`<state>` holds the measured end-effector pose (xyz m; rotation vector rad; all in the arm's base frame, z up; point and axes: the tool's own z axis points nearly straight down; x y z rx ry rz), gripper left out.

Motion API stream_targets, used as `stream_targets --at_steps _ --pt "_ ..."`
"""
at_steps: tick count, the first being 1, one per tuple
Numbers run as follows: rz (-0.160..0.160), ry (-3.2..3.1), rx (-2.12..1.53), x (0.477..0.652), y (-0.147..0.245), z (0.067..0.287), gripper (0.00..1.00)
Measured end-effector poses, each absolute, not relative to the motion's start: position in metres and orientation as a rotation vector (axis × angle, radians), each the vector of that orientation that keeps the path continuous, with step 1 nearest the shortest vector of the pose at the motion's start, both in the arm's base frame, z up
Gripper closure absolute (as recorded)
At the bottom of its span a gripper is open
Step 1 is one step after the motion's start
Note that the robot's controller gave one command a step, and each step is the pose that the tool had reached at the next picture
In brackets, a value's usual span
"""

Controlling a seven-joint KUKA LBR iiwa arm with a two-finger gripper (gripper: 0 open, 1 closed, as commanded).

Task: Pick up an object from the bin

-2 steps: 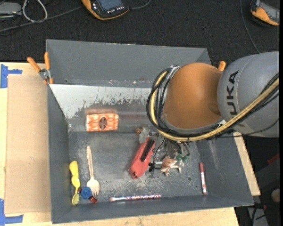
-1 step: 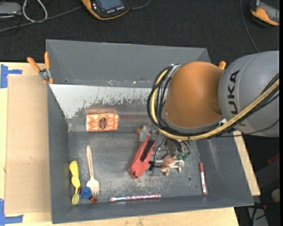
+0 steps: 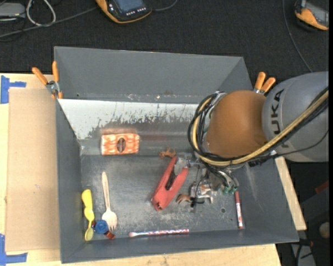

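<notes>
My gripper (image 3: 198, 194) hangs low over the bin floor right of centre, below the arm's wrist. Just left of it, almost touching, lies a red hand tool (image 3: 167, 185) with a long body, slanting from upper right to lower left. A red and white pen (image 3: 239, 209) lies to the gripper's right along the right wall. Whether anything sits in the gripper is hidden.
An orange block (image 3: 120, 144) rests against the back wall at left. A light wooden fork (image 3: 107, 201), a yellow propeller-shaped toy (image 3: 87, 210) and a small blue cap (image 3: 101, 226) lie at the front left. Another red and white pen (image 3: 158, 233) lies along the front wall.
</notes>
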<state>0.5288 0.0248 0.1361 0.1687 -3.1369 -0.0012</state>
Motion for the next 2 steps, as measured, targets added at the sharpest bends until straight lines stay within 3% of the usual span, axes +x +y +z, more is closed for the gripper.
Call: stream_targets --at_steps 1,2 --pt "-0.001 -3.056 0.759 0.552 -0.012 0.089 0.00" --pt "-0.004 -3.085 0.565 0.538 -0.067 0.073 0.00"
